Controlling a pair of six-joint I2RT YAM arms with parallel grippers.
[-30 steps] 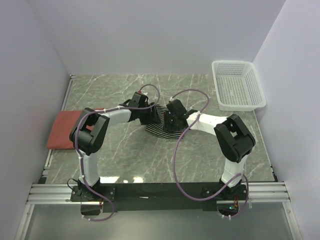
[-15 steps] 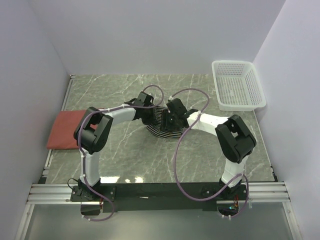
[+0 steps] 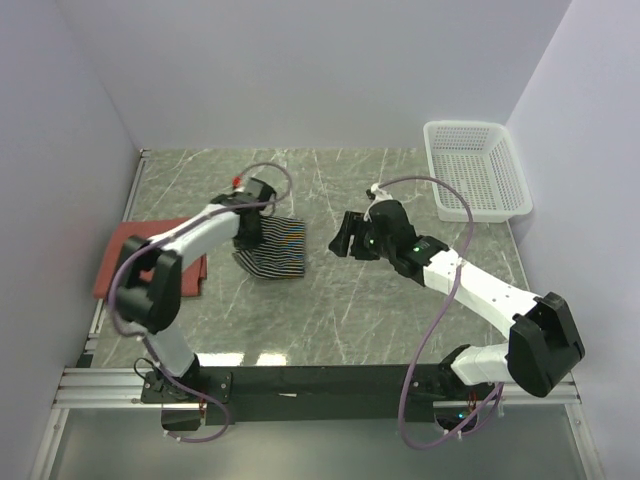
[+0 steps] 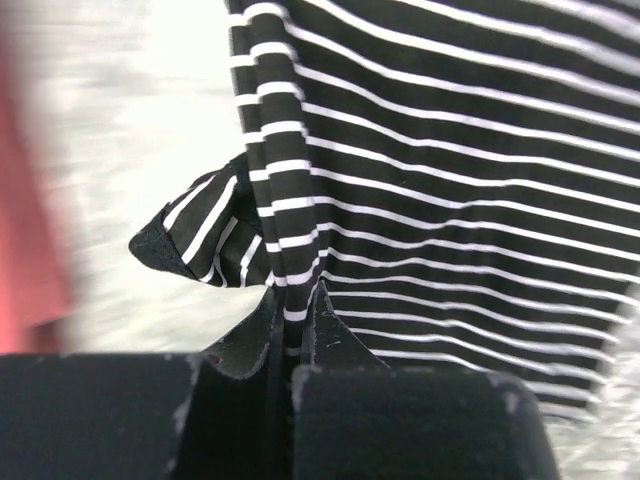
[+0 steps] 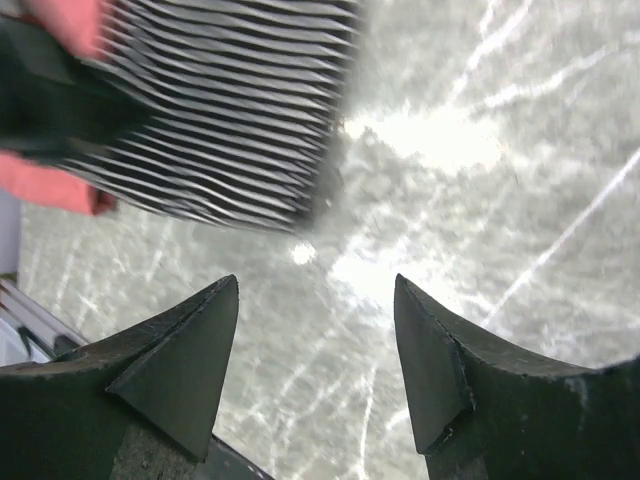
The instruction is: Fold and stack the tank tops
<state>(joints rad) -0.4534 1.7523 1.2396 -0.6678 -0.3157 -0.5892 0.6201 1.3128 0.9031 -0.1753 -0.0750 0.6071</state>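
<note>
The folded black-and-white striped tank top (image 3: 272, 249) hangs left of the table's middle, pinched at its left edge by my left gripper (image 3: 247, 227). In the left wrist view the jaws (image 4: 296, 300) are shut on a fold of the striped tank top (image 4: 450, 200). A brick-red tank top (image 3: 128, 262) lies folded at the left edge of the table, partly under the left arm. My right gripper (image 3: 343, 236) is open over bare marble to the right of the striped top; in the right wrist view its fingers (image 5: 315, 300) hold nothing, and the striped tank top (image 5: 230, 140) shows ahead.
A white mesh basket (image 3: 475, 170) stands at the back right corner. The marble table (image 3: 330, 310) is walled at the back and both sides. Cables loop over both arms.
My left gripper shut on the striped tank top and carried it left toward the red one. My right gripper opened, let the top go and rose.
</note>
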